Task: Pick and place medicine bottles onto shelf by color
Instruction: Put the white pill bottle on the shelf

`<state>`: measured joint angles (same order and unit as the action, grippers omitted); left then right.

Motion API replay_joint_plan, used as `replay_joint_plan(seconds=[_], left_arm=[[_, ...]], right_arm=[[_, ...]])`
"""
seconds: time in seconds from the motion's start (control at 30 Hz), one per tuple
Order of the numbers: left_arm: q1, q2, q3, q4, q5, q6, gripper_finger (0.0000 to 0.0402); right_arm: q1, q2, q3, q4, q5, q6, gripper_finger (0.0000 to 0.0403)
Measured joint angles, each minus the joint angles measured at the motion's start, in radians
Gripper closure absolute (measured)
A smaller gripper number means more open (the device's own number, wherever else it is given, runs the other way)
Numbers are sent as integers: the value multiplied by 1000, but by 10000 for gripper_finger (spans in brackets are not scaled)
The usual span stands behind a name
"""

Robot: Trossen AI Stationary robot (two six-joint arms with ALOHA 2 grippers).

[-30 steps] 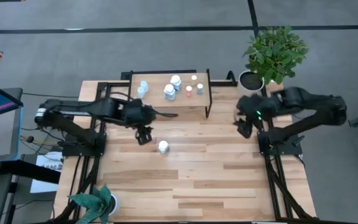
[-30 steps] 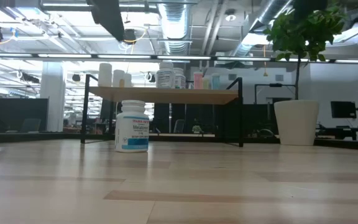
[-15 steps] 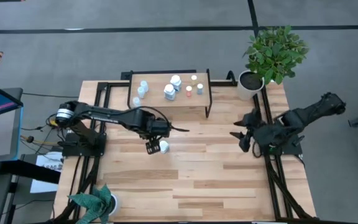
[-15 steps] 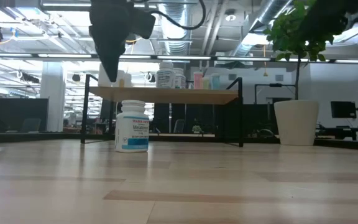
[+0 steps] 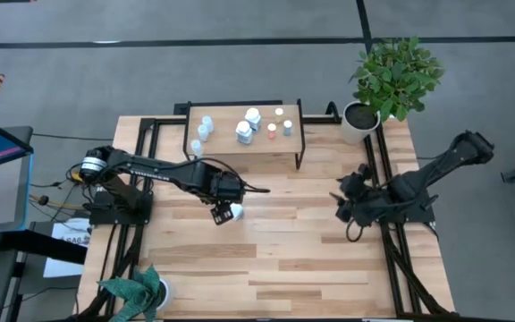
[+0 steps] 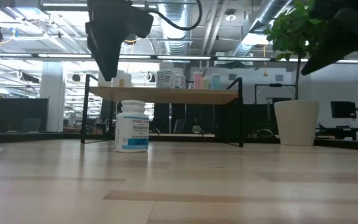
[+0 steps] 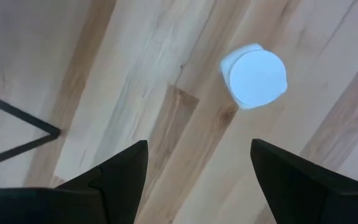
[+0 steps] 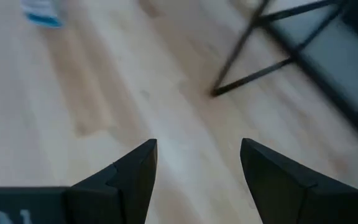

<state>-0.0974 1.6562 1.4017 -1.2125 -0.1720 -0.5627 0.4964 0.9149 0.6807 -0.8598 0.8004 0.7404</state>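
1. One medicine bottle [image 6: 132, 126] stands upright on the bench [image 5: 275, 259], in front of the shelf [image 5: 286, 141] and apart from it. It is white with a blue-banded label and a flat white cap.
2. The rest of the bottles, about seven, stand on the shelf top: three bluish ones toward one end, larger white ones in the middle, a reddish and a greenish one toward the other end.
3. The left gripper [image 7: 197, 165] hangs above the bench just beside the lone bottle, fingers spread wide and empty. In its wrist view the cap sits ahead of the fingers and off to one side, not between them.
4. The right gripper [image 8: 194, 162] is near the right edge of the bench, well apart from bottle and shelf, fingers likewise wide and holding nothing.
5. Handling judgement: the bottle looks like rigid, light plastic with a smooth, likely slippery wall. It should be taken across the body below the cap; a glancing finger could tip it.
6. Change noted: over the last second the left arm reached out from beside the shelf toward the bottle, and in the last half-second settled slightly closer to it. The right arm folded down and back toward its base. The bottle has not moved.
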Motion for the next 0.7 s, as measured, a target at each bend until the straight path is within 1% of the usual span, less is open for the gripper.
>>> replay_joint_plan(seconds=[0.1, 0.17, 0.2, 0.27, 0.33, 0.4, 0.47, 0.57, 0.63, 0.7], left_arm=[[-2, 0, 0, 5, -26, -27, 129], [-1, 0, 0, 22, -36, -38, 129], [-1, 0, 0, 36, -38, -45, 129], [-1, 0, 0, 64, -46, -49, 129], [-1, 0, 0, 91, -47, -49, 129], [-1, 0, 0, 115, -48, -51, 129], [-1, 0, 0, 130, -49, -54, 129], [-1, 0, 0, 141, -49, -64, 129], [-1, 0, 0, 144, -49, -77, 129], [-1, 0, 0, 154, -49, -80, 129]], right_arm=[[35, -82, 0, -75, 43, 43, 148], [74, -165, 0, -74, 49, 40, 148], [95, -204, -5, -45, 51, 20, 148], [132, -289, -55, 66, 61, -46, 148], [154, -389, -143, 210, 54, -130, 148], [162, -498, -250, 387, 20, -213, 148], [159, -603, -362, 579, -41, -308, 148], [124, -715, -490, 836, -189, -470, 148], [86, -753, -532, 905, -245, -550, 148], [35, -784, -540, 895, -255, -611, 148]])
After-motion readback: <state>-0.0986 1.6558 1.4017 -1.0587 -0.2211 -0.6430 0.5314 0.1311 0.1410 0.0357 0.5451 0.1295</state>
